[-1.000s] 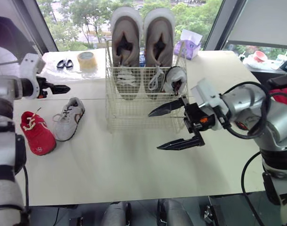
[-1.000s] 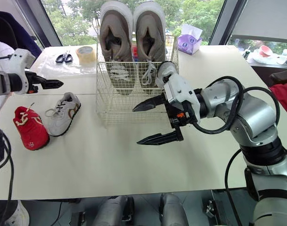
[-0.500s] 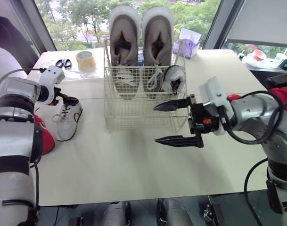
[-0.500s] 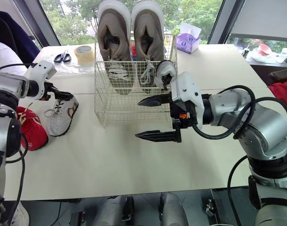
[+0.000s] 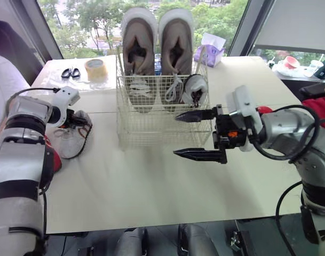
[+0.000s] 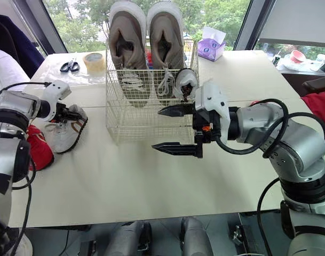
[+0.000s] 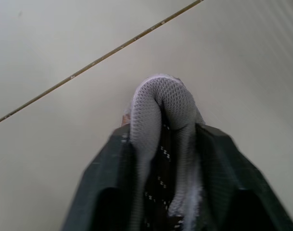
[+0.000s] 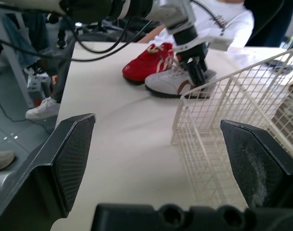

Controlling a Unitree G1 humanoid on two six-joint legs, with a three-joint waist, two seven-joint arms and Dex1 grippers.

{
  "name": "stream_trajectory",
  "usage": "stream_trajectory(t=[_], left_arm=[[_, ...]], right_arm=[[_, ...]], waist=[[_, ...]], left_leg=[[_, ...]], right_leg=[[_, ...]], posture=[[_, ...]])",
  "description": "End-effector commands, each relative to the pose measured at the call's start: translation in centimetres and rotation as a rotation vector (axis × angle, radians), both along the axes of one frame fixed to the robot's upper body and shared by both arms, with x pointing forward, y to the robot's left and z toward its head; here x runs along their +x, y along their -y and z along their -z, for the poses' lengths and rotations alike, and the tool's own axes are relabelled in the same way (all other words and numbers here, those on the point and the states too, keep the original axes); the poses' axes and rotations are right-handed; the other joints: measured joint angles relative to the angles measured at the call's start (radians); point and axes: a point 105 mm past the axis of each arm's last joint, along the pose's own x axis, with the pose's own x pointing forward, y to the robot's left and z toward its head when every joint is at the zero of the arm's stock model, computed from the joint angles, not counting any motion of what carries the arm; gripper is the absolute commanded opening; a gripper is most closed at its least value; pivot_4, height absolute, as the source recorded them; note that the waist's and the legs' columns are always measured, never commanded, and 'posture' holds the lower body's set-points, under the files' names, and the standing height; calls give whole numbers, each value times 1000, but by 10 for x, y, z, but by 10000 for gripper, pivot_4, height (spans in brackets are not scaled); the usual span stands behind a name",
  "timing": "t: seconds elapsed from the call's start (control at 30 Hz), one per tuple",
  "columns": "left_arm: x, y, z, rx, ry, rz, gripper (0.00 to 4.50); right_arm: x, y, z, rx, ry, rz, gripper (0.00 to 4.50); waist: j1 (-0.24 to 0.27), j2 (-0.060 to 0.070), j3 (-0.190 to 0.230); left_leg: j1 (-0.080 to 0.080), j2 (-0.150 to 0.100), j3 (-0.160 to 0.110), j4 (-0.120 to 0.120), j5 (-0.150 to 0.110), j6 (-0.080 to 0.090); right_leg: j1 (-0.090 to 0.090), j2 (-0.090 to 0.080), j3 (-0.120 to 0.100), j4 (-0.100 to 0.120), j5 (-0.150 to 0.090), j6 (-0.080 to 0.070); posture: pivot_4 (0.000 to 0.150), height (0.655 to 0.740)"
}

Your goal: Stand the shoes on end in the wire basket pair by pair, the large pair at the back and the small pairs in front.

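Pinching the grey shoe (image 6: 63, 134) by its mesh collar with the left tool (image 6: 72, 113), fingers (image 7: 104, 192) drawn narrow on either side of it, sole resting on the counter (image 6: 114, 181). Lying just beside it on the outer side, close to the counter's left edge and partly hidden behind the left arm: the red shoe (image 6: 38, 152). Sitting in the far left corner, well apart from both shoes: scissors (image 6: 69, 65) and a tape roll (image 6: 93, 62), with a person's white sleeve (image 6: 2, 66) beyond that edge.

Standing on end along the back of the basket (image 6: 141, 120), rising well above its rim: the large pair (image 6: 167, 26), with one small shoe (image 6: 184, 85) upright in front of them at the right end. Leaving the rest of the front row open, and bare counter between the grey shoe and the basket's left wall.

Holding the right tool (image 6: 175, 129) spread wide and empty above the counter, just in front of the basket's right front corner, upper finger crossing in front of the wire wall. Sitting behind the basket's right corner: a purple tissue box (image 6: 210, 49). Leaving a broad bare stretch along the counter's near edge.
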Motion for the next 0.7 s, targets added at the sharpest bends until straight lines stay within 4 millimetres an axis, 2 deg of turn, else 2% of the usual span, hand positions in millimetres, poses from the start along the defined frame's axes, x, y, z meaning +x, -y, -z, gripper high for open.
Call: stream_trajectory(t=[0.03,0.07,0.17,0.27,0.33,0.37,0.47,0.53,0.6,0.63,0.7], left_arm=[[-1,-10,0,-26,24,-78,5518],[3,-11,-12,-58,80,-98,2947],[12,-11,-59,-204,261,-169,2947],[13,-12,-120,-350,457,-208,2947],[11,-13,-151,-404,564,-221,2947],[8,-12,-177,-444,672,-215,2947],[-9,2,-227,-518,915,-160,2947],[-44,22,-263,-523,1209,-144,2947],[-79,40,-275,-614,1406,-176,2947],[-87,44,-275,-652,1434,-190,2947],[-97,74,-272,-667,1489,-137,2947]], right_arm=[[0,0,-11,15,48,-9,45000],[0,0,-12,16,46,-12,45000],[0,1,-14,18,44,-17,45000],[4,3,-16,20,43,-10,45000],[8,4,-18,26,43,-2,45000],[10,5,-20,32,45,6,45000],[15,7,-25,48,46,20,45000],[21,10,-33,68,44,44,45000],[25,13,-38,81,35,65,45000],[26,14,-39,84,31,69,45000],[28,14,-39,74,10,75,45000]], waist=[[0,0,0],[-1,0,0],[-2,-2,1],[2,-6,2],[5,-6,2],[5,-6,2],[5,-6,2],[5,-6,2],[7,-7,2],[7,-7,2],[5,-7,2]], left_leg=[[0,0,0,2,0,1],[0,1,0,5,0,1],[-1,1,-4,7,-1,1],[-2,1,-6,8,0,1],[-3,1,-6,8,-1,1],[-3,0,-6,8,-1,1],[-3,-1,-5,8,0,0],[-3,-1,-5,8,2,-3],[-2,-1,-5,8,2,-4],[-3,-2,-5,8,2,-4],[-3,-2,-5,9,3,-5]], right_leg=[[0,0,0,2,0,0],[0,0,0,2,0,0],[0,0,0,2,0,-1],[-1,0,0,3,0,-1],[-1,0,0,3,0,-1],[0,0,0,4,0,-1],[1,-2,0,3,0,0],[1,-3,0,3,1,0],[1,-4,1,3,1,1],[2,-5,1,3,1,1],[2,-4,1,2,2,2]], posture=[[1500,7400],[1500,7400],[1500,7400],[1500,7400],[1500,7400],[1500,7400],[1500,7400],[1500,7400],[1500,7400],[1500,7400],[1500,7400]])
